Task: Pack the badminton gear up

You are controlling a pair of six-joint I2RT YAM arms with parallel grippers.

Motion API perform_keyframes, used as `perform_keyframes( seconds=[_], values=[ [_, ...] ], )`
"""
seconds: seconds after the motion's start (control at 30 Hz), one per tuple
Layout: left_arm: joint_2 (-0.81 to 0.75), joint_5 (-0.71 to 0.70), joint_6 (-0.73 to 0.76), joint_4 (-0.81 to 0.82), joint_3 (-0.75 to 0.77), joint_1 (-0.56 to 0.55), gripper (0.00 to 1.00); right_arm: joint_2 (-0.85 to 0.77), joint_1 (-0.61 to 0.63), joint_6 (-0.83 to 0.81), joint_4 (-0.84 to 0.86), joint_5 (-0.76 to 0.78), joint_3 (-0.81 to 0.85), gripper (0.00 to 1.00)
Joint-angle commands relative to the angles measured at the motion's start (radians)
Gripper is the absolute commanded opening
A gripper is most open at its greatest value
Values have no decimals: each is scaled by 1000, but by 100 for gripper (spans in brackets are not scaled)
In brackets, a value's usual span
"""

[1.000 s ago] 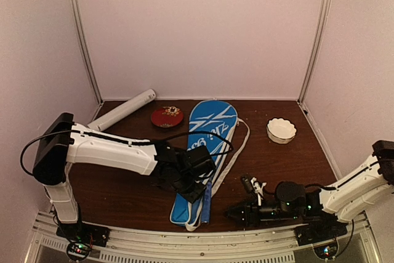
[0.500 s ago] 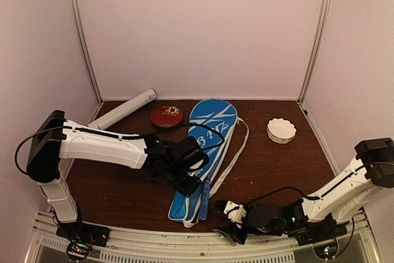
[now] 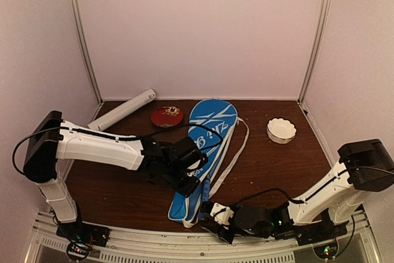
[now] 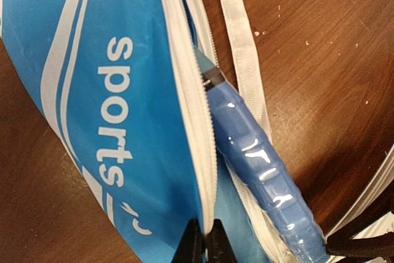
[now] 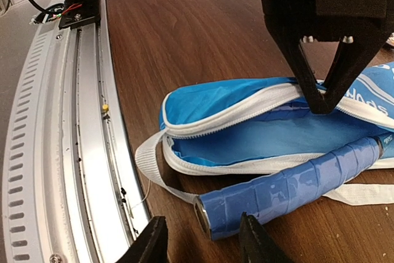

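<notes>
- Near the tabletop's (image 3: pixel 277 164) 6 o'clock edge, the bag (image 3: pixel 212 124) gapes at its mouth. The left gripper's (image 4: pixel 202 247) jaws are pinched together on the upper zip edge, holding it raised.
- A blue handle (image 5: pixel 289 189) sticks out toward 6 o'clock.
- The right gripper's (image 5: pixel 203 238) jaws stand apart and empty, just short of the handle's butt.
- Step, as I judge it: seating the racket. Next comes a push toward 12 o'clock.
- The bag is thin blue fabric with a white zip, and limp.

My left wrist camera reads the word "sports" in white letters on the blue racket bag (image 4: pixel 74 121). From above, the bag's other lettering is too small for me to read.
</notes>
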Motion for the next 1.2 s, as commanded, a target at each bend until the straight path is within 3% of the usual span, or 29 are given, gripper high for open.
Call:
perform_keyframes(
  seconds=[0.0, 0.1, 0.23, 0.57, 1.17],
  values=[
    [-41, 22, 0, 54, -21, 8, 0, 14, -9, -11, 14, 47, 18, 40],
    [-47, 29, 0, 57, -27, 8, 0, 23, -9, -9, -12, 63, 36, 39],
    [-51, 30, 1, 59, -31, 8, 0, 17, -9, -3, -54, 70, 44, 45],
    [-55, 34, -1, 67, -37, 8, 0, -3, -8, 8, -178, 95, 65, 49],
    [-59, 70, -6, 105, -47, 1, 0, 7, -8, 20, -182, 175, 116, 30]
  ],
)
